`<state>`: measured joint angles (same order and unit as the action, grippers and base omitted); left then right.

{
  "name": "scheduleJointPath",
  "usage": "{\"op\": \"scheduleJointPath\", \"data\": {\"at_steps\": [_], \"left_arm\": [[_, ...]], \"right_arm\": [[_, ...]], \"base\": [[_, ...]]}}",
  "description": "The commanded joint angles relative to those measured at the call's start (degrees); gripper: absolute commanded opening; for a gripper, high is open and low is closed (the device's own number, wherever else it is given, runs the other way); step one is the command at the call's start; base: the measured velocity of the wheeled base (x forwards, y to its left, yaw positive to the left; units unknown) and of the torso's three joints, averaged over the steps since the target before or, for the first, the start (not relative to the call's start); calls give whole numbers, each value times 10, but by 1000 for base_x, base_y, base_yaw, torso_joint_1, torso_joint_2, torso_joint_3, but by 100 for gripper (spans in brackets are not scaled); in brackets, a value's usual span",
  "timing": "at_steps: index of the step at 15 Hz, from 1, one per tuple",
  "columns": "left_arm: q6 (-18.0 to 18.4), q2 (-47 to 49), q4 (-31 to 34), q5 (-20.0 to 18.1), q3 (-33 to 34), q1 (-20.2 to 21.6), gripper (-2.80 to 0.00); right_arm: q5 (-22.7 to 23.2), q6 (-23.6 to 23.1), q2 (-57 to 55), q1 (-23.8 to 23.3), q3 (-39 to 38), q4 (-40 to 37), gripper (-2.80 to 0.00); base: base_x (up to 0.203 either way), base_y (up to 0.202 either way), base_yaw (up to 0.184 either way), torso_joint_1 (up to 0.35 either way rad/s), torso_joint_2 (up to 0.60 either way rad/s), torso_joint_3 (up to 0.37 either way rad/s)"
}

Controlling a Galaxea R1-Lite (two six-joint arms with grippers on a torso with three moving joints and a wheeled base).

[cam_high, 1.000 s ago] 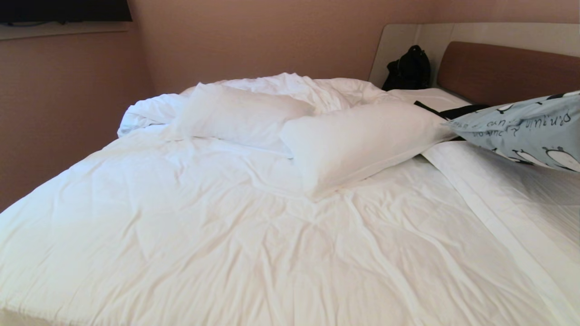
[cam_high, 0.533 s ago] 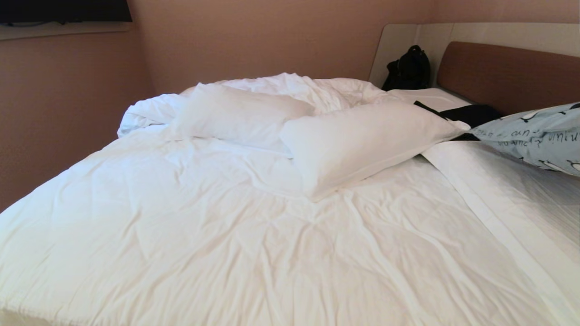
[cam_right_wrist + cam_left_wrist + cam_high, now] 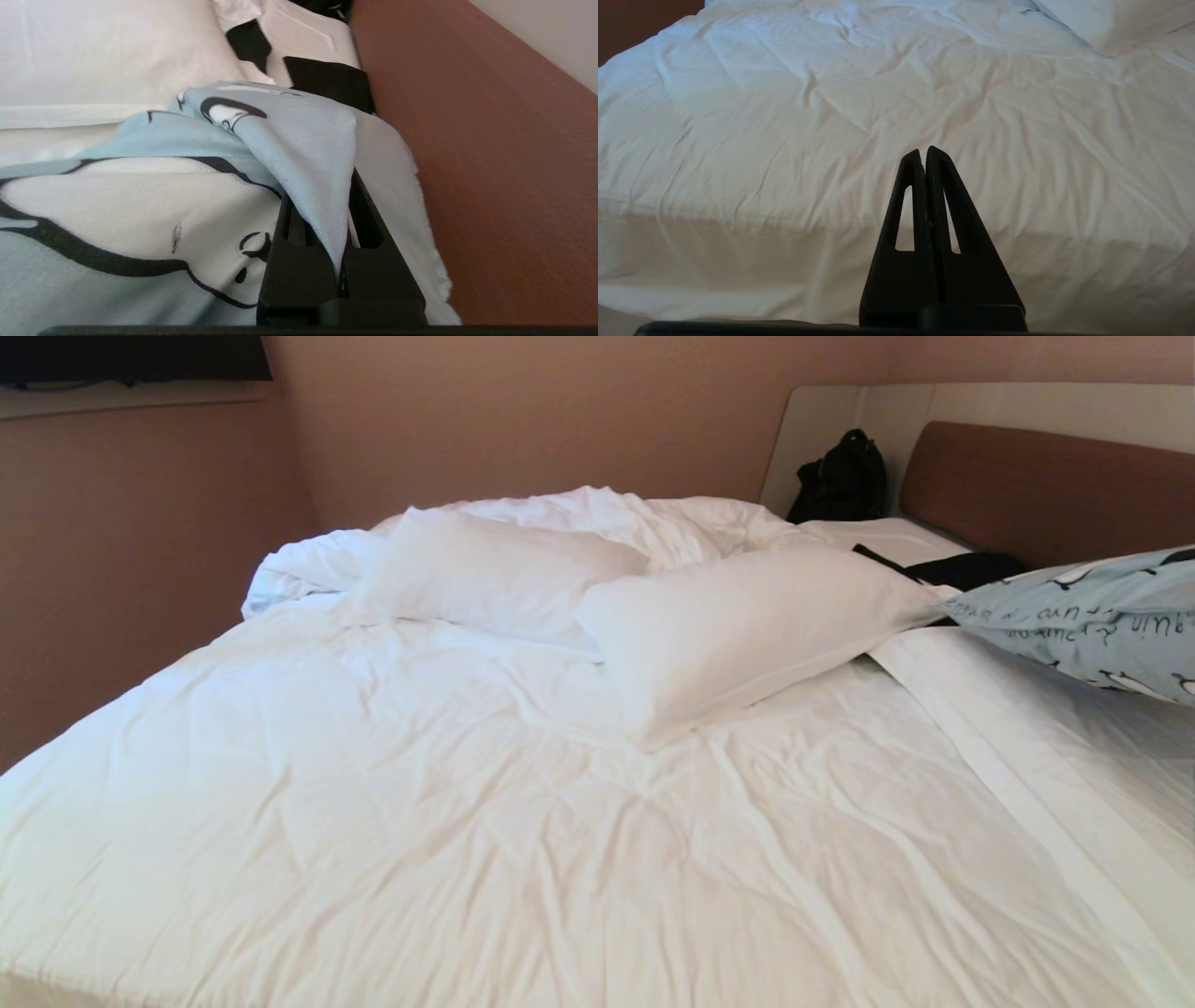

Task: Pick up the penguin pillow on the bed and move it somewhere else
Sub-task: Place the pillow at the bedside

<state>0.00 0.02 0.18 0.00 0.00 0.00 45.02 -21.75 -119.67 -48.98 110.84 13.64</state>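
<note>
On the bed (image 3: 467, 821), two white pillows (image 3: 495, 574); right gripper (image 3: 343, 224) jaws clench one penguin pillow (image 3: 1083, 616).

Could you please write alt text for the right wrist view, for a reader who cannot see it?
The right gripper is shut on a fold of the light blue penguin pillow, whose fabric drapes over its black fingers. Beside it runs the brown headboard of the bed, with a white pillow and black straps farther on.

Penguin pillow (image 3: 1083, 621) runs past the frame's right edge.
</note>
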Motion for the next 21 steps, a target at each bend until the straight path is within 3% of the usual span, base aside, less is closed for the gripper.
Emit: {"op": "scheduleJointPath", "data": {"at_steps": [1,5,8,13,17,18,19,21], "left_arm": [[0,0,0,0,0,0,-280],[0,0,0,0,0,0,-280],[0,0,0,0,0,0,-280],[0,0,0,0,0,0,-280],[0,0,0,0,0,0,-280],[0,0,0,0,0,0,-280],[0,0,0,0,0,1,-280],[0,0,0,0,0,0,-280]], "right_arm": [[13,-2,-11,-2,0,2,-280],[42,-15,-46,-21,0,17,-280],[45,-52,-78,-39,-3,15,-280],[65,-93,-111,-82,-55,17,-280],[75,-160,-105,-102,-132,18,-280],[81,-177,-101,-105,-150,17,-179],[84,-184,-97,-106,-161,17,0],[84,-185,-83,-108,-185,16,0]], "base": [[0,0,0,0,0,0],[0,0,0,0,0,0],[0,0,0,0,0,0],[0,0,0,0,0,0],[0,0,0,0,0,0],[0,0,0,0,0,0],[0,0,0,0,0,0],[0,0,0,0,0,0]]}}
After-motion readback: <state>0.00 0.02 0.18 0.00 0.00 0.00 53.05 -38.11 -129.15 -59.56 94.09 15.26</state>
